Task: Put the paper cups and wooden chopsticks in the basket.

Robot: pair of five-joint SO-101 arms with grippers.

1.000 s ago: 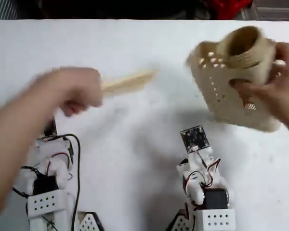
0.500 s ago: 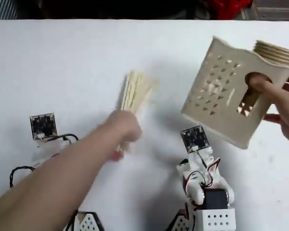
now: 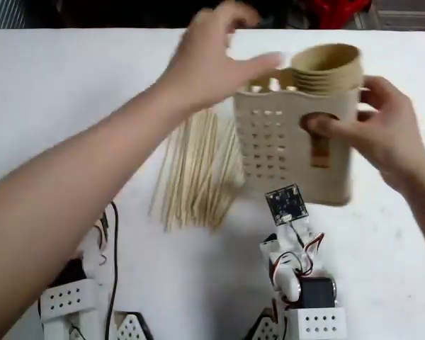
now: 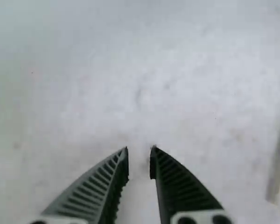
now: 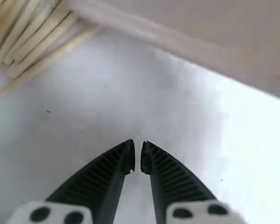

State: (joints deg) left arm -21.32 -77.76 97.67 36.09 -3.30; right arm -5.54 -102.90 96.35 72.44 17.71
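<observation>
Several wooden chopsticks [image 3: 198,170] lie fanned out on the white table, left of the basket; their ends are in the right wrist view [image 5: 32,42]. A person's hands hold the beige perforated basket [image 3: 283,142] upright just above the table, one hand at its handle hole, the other at its rim. A stack of paper cups [image 3: 329,64] is at the basket's far right corner. My right gripper [image 5: 137,156] is shut and holds nothing, low over the table just short of the basket's wall [image 5: 200,37]. My left gripper [image 4: 139,161] is shut over bare table.
The right arm [image 3: 297,269] sits at the near edge below the basket. The left arm's front end lies under the person's forearm [image 3: 78,212], which crosses the table's left half. Dark clutter runs along the far edge.
The hand left the chopsticks spread on the table and rose to the basket's rim. The other hand turned the basket upright and brought it left, cups at its top.
</observation>
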